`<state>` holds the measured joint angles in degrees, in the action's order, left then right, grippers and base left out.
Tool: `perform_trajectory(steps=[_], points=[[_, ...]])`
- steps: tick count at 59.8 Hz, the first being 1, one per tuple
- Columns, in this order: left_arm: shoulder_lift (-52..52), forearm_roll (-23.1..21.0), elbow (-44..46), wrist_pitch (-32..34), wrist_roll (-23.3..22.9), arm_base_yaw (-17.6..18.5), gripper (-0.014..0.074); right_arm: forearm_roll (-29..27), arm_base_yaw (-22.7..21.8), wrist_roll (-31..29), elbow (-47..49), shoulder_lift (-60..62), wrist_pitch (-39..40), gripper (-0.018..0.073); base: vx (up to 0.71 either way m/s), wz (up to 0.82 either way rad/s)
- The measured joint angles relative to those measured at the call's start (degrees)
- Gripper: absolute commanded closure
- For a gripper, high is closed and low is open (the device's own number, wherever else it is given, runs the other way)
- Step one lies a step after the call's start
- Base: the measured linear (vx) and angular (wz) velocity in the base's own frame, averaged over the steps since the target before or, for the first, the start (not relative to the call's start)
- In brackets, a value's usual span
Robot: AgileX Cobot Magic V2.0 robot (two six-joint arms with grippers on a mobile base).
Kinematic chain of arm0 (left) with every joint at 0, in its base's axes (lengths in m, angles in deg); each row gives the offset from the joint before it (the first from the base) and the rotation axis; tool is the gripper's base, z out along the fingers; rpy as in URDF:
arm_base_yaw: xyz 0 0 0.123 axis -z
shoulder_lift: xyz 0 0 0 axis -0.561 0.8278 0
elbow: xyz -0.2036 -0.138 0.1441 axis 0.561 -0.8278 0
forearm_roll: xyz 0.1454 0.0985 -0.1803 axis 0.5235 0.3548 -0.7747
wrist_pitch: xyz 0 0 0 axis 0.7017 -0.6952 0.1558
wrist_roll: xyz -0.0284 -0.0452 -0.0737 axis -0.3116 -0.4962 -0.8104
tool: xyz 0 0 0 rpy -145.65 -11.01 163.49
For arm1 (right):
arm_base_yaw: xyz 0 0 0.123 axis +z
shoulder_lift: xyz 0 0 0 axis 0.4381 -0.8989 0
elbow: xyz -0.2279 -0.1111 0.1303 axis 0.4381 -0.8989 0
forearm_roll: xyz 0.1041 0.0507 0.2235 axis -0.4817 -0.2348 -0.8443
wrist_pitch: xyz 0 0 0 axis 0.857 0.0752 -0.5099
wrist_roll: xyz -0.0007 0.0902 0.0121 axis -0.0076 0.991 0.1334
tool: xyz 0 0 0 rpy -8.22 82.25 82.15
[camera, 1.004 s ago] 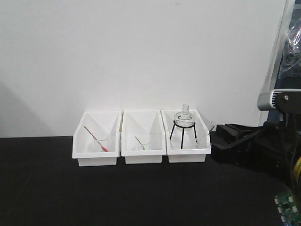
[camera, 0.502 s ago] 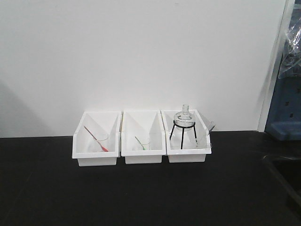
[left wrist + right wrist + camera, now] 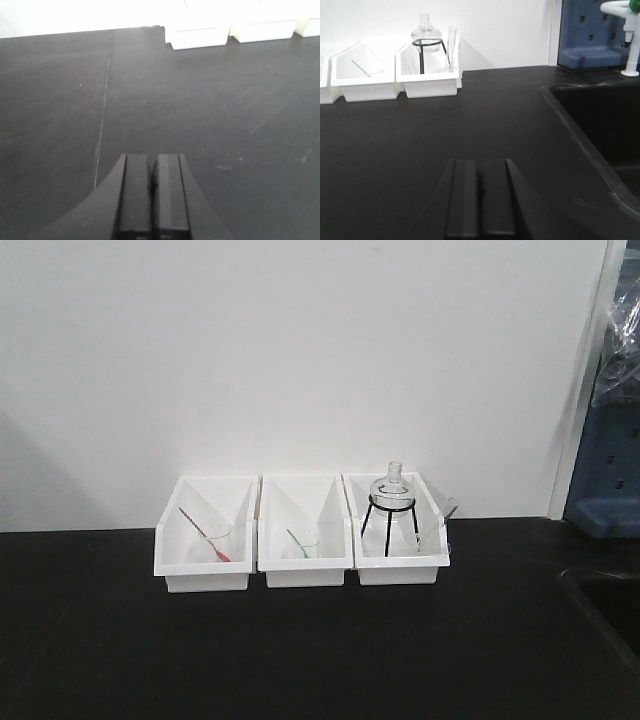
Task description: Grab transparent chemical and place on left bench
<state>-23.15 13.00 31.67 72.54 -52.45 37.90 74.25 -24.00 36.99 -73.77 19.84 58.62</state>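
Right gripper [image 3: 480,192]: fingers [image 3: 464,197] pressed flat together, nothing between them, held low over bare black worktop [image 3: 470,125]. Left gripper [image 3: 153,192]: fingers [image 3: 135,195] likewise clenched on nothing, over the same worktop, a seam line running away just to their left.

Outward from the right fingers: open worktop ahead, then, well ahead and a little to the left, the right bin [image 3: 430,75] of a row of white bins against the white wall. In it stand a black tripod stand [image 3: 426,52] carrying a round glass flask [image 3: 426,31], and just to the right of the stand the transparent chemical [image 3: 451,44], a slim clear pipette. Its long axis is close to upright, leaning slightly, its top rising above the bin rim. In the front view it shows as a faint clear stem [image 3: 440,522] at the bin's right end. Its lower end is hard to make out.

To the right of the right fingers a sink basin [image 3: 600,120] drops into the worktop; beyond it, a blue pegboard rack [image 3: 590,30].

From the left fingers the bins lie well ahead and to the right, only their bases in view. Judgement: the right arm is nearer the pipette, and a reach forward and slightly left should meet it.

The other bins hold a red-tipped dropper [image 3: 205,535] and a green-tipped dropper [image 3: 297,543]. No labels or writing readable anywhere.
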Motion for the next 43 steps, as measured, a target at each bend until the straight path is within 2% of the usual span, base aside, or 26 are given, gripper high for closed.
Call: perform_trajectory(steps=[43], points=[[0.0, 0.0, 0.0, 0.0, 0.0, 0.0, 0.0600, 0.1, 0.0, 0.0, -0.1, 0.1, 0.0, 0.0567, 0.00, 0.00]])
